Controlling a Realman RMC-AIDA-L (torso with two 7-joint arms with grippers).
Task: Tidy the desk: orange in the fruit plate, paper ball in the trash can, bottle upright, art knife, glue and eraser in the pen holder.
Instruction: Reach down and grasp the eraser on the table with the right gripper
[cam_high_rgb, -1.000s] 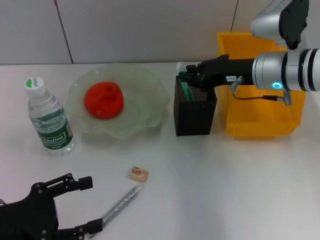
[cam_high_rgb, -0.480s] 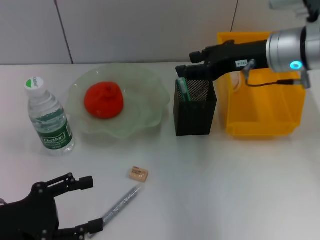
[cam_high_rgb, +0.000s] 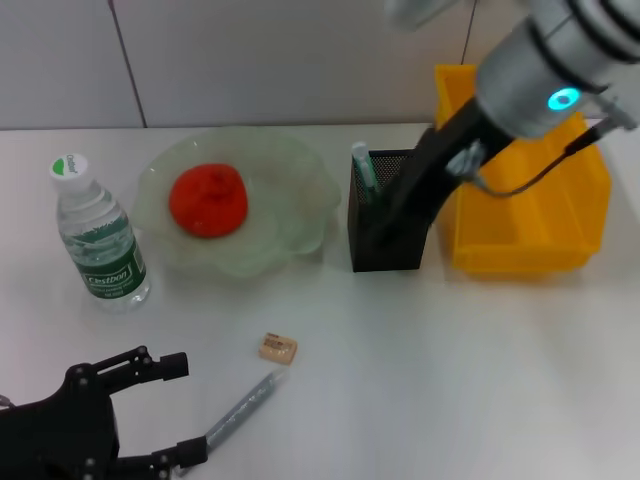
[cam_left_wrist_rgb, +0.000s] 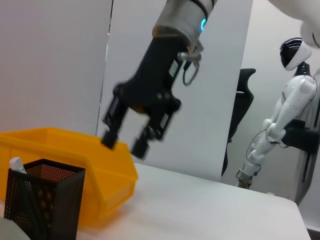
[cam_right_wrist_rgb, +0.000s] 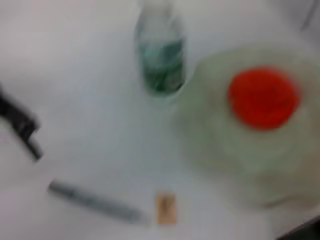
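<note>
Bumpy red-orange orange in scalloped translucent green fruit plate, black mesh pen holder

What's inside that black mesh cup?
A mint-green art knife stands in the pen holder, its white tip poking above the rim. The right gripper, open, hangs above; its arm hides part of the inside.

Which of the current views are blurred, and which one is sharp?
Right wrist view: blurred all over, the red-orange round orange only a smear. Left wrist view: the right end effector is motion-smeared, the black mesh pen holder crisp. Head view: mostly sharp.
</note>
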